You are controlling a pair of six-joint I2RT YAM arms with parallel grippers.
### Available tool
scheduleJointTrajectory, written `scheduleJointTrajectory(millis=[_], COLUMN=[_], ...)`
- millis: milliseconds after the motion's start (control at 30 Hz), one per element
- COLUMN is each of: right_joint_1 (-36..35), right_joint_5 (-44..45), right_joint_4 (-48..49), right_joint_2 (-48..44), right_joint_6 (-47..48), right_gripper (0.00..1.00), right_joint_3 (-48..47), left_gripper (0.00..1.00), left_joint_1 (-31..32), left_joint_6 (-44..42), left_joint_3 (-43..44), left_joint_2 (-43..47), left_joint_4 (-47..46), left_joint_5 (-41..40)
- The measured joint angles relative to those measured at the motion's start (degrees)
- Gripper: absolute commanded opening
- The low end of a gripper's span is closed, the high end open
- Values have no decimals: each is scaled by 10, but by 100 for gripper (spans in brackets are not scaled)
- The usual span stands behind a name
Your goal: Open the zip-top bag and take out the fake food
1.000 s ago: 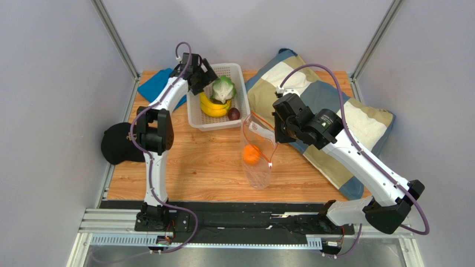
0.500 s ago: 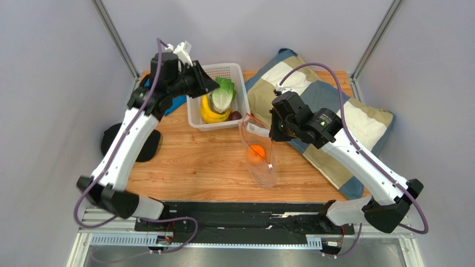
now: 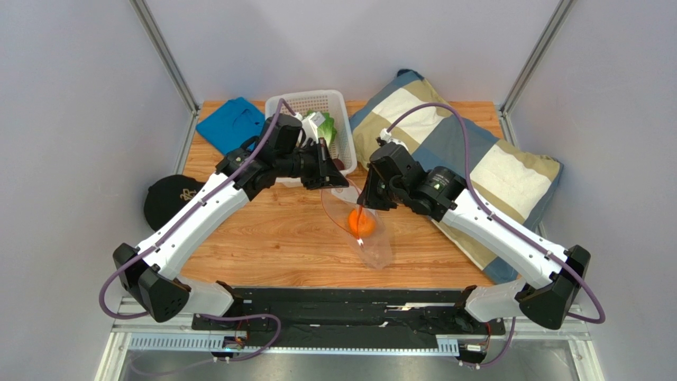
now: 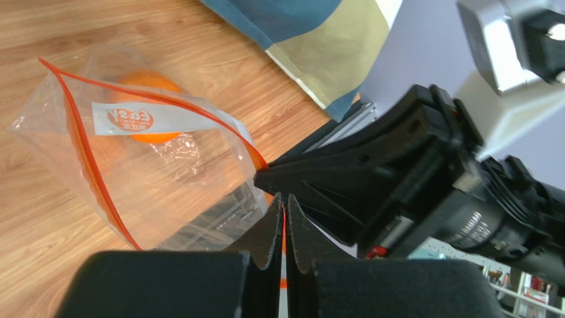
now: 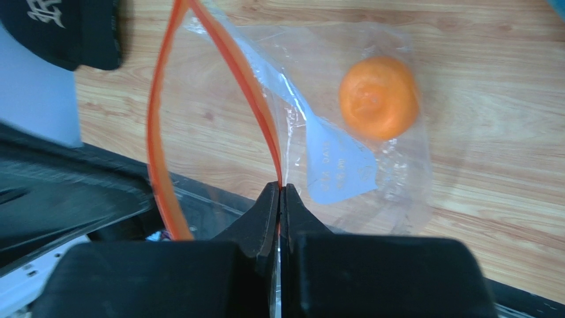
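Wrist views and the top external view show left claw [image 4: 284, 222] and right claw [image 5: 279, 202] clamped on the zip-top bag [image 4: 166, 179].

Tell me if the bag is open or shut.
Open. The bag has its zip strip parted into two spread lips; the left gripper and right gripper each pinch one. The orange sits inside.

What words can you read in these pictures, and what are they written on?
"Easy": orange letters on the white label of the zip-top bag. The smaller word under it is too blurred to read.
Black cap: a white stitched mark, only partly in view, not readable.
Right arm: tiny white print on its black casing, too blurred to read.
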State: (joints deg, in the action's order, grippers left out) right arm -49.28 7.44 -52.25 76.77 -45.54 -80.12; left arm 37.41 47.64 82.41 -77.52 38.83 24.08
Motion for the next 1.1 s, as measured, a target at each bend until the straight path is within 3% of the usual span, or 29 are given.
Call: scheduleJointTrajectory(millis=[400,567,900,1100], right_joint_1=[-17,-22,-40,-53], right_joint_5=[-9,-30,-55,-52], right_joint_4=[104,139,175,177], right_joint_2=[-5,10,23,37], right_joint_6=[-83,-101,-109,-105], right_gripper=[0,0,0,0], right_joint_3=[7,7,19,18], left_gripper=[0,0,0,0], left_joint_1=[1,1,1,1], left_joint_6=[28,24,77,122], left_joint_3=[-77,-56,56,28], left_joint_2=[17,-34,-87,-103], left_joint_4=[13,41,198,221], left_joint_5=[-66,-91,-172,-199])
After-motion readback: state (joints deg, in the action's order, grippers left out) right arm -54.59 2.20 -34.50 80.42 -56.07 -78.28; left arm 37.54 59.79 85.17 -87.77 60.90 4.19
